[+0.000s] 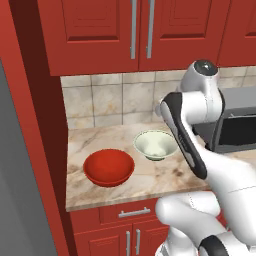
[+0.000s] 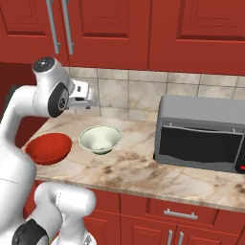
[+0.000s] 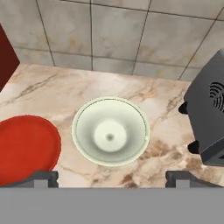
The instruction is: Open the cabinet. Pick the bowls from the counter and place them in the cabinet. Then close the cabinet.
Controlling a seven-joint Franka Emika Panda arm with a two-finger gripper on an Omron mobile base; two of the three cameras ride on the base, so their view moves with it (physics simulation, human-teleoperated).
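Note:
The cabinet (image 1: 95,30) hangs above the counter (image 1: 150,181) with both doors closed, its two long silver handles (image 1: 141,29) side by side. On the marble sit the bowls: a wide red bowl (image 1: 109,167) at the left and a smaller pale bowl (image 1: 155,145) to its right. My gripper (image 3: 112,178) hovers above the pale bowl (image 3: 110,131), open wide, with nothing between its fingertips (image 3: 41,178). From the right base view my hand (image 2: 81,97) is held high over the pale bowl (image 2: 99,139), below the cabinet doors (image 2: 105,28).
A grey microwave (image 2: 201,134) stands on the counter to the right of the bowls, close to the pale one (image 3: 208,113). A tiled backsplash (image 1: 107,102) runs behind. A red side wall (image 1: 30,125) borders the counter's left end. Base cabinets (image 1: 132,235) are below.

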